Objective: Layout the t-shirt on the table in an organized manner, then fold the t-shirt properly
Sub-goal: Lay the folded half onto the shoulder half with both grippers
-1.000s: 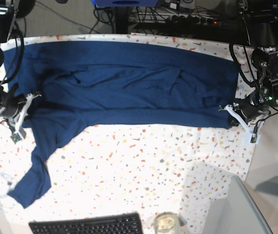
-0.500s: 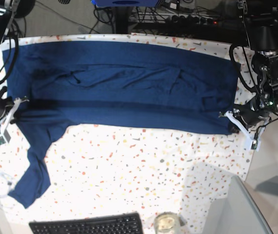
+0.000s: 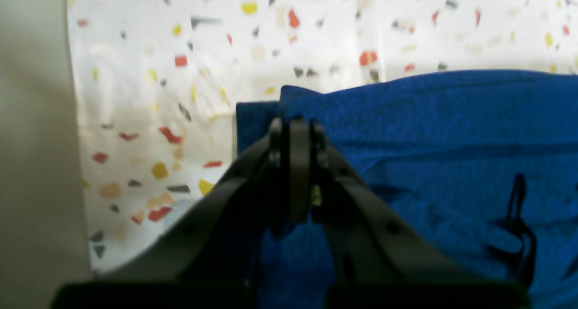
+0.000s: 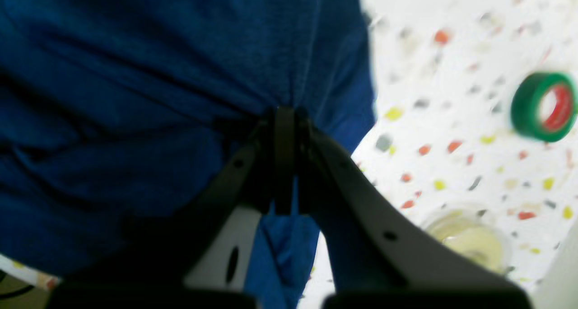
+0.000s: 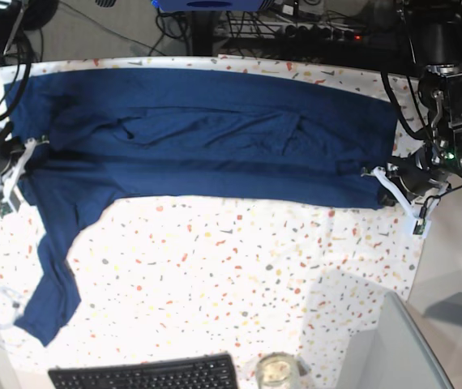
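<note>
Speckled terrazzo cloth covers the table [image 5: 239, 275], with a black keyboard [image 5: 146, 374] and a glass jar [image 5: 276, 371] at its near edge. At the base view's left the right gripper [image 5: 22, 158] pinches the navy t-shirt [image 5: 207, 138], fingers pressed together on a bunched fold with one sleeve trailing toward the keyboard; the shirt stretches across the far half of the table, and at the right the left gripper [image 5: 379, 178] clamps its corner

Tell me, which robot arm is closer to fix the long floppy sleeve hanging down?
The right gripper, likely. The dark navy knit t-shirt's loose sleeve trails below it, while the left gripper pinches the far end.
</note>
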Available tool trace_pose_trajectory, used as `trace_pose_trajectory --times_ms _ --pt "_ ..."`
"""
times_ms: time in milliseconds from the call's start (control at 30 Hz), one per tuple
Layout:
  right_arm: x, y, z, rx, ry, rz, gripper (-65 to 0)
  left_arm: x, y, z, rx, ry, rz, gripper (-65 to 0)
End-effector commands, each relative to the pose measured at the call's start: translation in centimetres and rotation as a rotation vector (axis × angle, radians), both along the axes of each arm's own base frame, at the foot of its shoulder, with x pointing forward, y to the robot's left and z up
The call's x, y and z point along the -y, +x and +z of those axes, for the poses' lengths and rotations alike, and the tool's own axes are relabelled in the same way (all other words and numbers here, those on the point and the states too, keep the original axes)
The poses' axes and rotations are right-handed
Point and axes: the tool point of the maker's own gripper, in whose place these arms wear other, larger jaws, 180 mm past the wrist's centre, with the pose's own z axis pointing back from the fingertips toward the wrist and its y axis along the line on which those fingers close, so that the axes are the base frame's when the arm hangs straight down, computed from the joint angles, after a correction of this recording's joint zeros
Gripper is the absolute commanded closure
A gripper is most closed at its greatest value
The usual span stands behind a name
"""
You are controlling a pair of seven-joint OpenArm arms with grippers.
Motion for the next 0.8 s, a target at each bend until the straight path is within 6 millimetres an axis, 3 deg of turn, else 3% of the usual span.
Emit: trace_pose_trajectory --times_ms 0,133,467,633,767 --pt "0.6 0.7 1.0 0.036 -0.010 -0.001 -0.6 -0.7 0.9 1.4 0.050 0.012 0.000 0.0" --pt "0.5 -0.9 0.0 0.001 -0.007 -0.001 -0.6 -0.7 0.8 1.3 0.045 0.012 -0.001 0.0" --pt "0.6 -2.3 -0.8 -0.032 -0.007 -0.004 -0.6 -0.6 -0.7 0.1 0.006 0.010 -0.002 0.0" --pt "-0.6 -3.2 -1.6 -0.055 0.017 -0.007 -0.6 -0.6 -1.6 -0.5 -0.012 0.010 0.000 0.0" --pt "-0.8 -3.5 -0.8 -0.060 -0.005 0.004 -0.6 -0.6 -1.7 -0.5 -0.012 0.010 -0.001 0.0"
